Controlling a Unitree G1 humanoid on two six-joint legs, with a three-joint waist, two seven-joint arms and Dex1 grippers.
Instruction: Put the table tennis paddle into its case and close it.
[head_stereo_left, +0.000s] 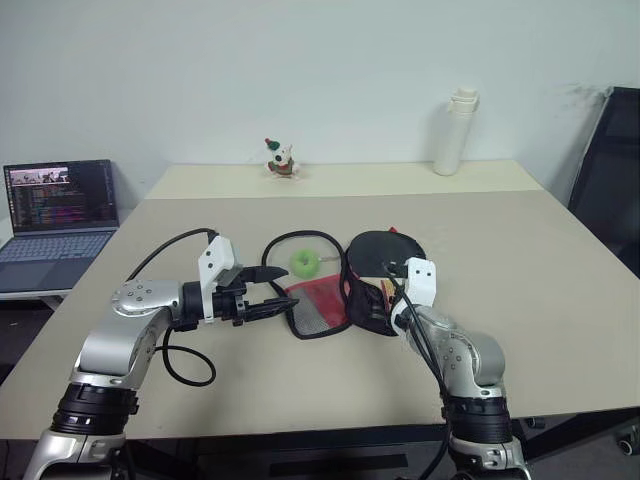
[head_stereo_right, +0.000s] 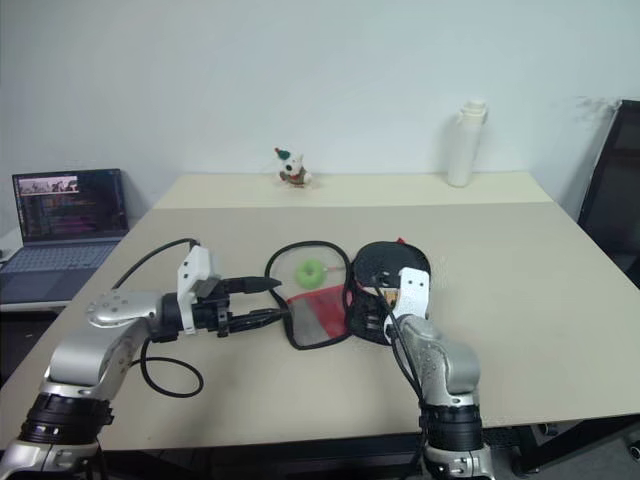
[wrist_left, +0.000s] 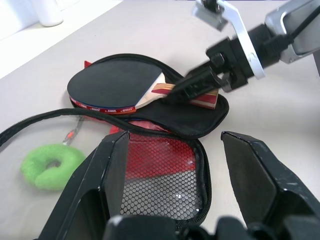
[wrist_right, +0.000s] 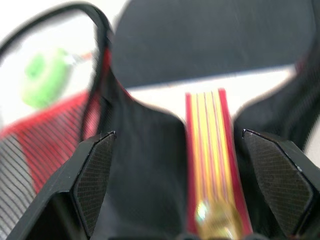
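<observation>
Right gripper (wrist_right: 175, 190) spread wide astride paddle (wrist_left: 112, 85) handle, gripping nothing. Paddle seated in case (wrist_left: 200, 122) near table (head_stereo_left: 520, 260) centre. Left gripper (head_stereo_left: 268, 292) parted, hovering over open lid. Insertion looks done; next likely folding lid over, then zipping.

Both eye views look forward and down from head height over the table (head_stereo_left: 520, 300), sharing the whole tabletop. Each wrist view looks along its own fingers, close over the case (wrist_left: 190, 127) and table tennis paddle (wrist_left: 112, 82).
</observation>
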